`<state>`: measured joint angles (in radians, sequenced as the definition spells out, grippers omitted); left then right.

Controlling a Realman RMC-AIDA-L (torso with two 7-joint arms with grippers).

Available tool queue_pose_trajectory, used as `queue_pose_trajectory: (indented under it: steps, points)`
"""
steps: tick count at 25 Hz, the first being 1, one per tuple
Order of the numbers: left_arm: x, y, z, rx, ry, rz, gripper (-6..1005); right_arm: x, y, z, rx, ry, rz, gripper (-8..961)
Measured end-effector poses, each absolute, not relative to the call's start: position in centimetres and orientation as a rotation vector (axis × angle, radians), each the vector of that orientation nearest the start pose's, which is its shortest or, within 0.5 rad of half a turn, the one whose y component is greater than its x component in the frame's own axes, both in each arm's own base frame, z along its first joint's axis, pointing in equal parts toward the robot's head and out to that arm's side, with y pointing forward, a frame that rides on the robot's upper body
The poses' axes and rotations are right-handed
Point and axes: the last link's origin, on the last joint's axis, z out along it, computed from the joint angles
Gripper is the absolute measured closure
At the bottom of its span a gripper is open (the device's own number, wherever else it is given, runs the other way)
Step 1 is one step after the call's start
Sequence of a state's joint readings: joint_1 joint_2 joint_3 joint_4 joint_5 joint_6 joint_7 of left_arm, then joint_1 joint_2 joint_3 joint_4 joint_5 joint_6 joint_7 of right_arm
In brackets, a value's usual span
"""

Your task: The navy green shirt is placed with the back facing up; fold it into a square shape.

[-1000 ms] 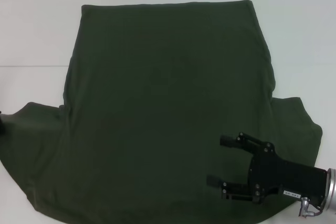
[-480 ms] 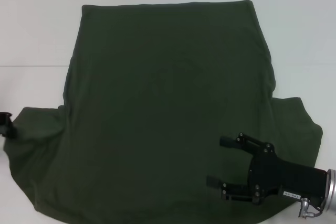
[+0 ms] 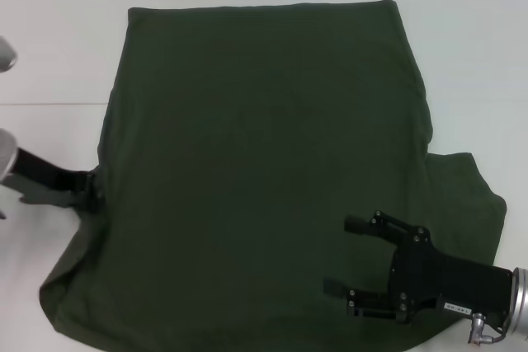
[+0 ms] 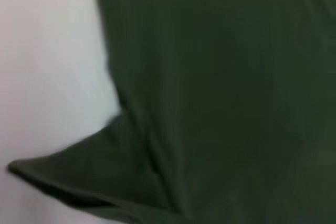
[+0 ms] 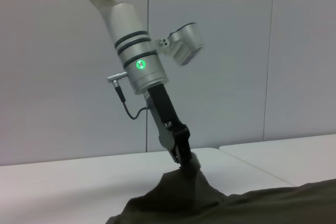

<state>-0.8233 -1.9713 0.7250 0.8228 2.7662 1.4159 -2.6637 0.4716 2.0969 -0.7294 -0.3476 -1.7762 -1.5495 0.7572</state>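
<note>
Head view: navy green shirt point(image 3: 264, 171) spread flat on white table point(image 3: 58, 55), plain matte fabric.
Left gripper point(image 3: 89, 191) is clamped on the left sleeve, lifting it into a peak. Right gripper point(image 3: 345, 255) rests over the shirt's near right area, fingers spread, holding nothing.

You see a white table point(image 3: 470, 63) under everything. Its bare top shows at 12 o'clock, at 3 o'clock and at 9 o'clock in the head view. A thin line point(image 3: 49, 104) runs across the table at 9 o'clock, and it shows again at 3 o'clock. In the right wrist view, a pale grey wall point(image 5: 226, 51) stands behind the table, with thin upright seams running down it.
</note>
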Motion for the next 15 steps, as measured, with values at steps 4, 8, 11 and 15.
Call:
queue_pose_trajectory:
  steps: [4, 8, 11, 15]
  points:
    - [-24.7, 41.5, 5.1, -2.131, -1.625, 0.144, 996, 27.2, 28.9, -4.6, -2.607, 0.205, 0.89, 14]
    - [-23.9, 41.4, 4.3, -2.155, -1.614, 0.13, 996, 27.2, 28.8, -4.6, -2.605, 0.208, 0.89, 14]
    - [-23.3, 41.6, 3.9, -2.165, -1.598, 0.115, 996, 27.2, 28.8, -4.6, -2.606, 0.207, 0.89, 15]
    - [-22.8, 41.8, 3.4, -2.18, -1.584, 0.116, 996, 27.2, 28.8, -4.6, -2.607, 0.206, 0.893, 15]
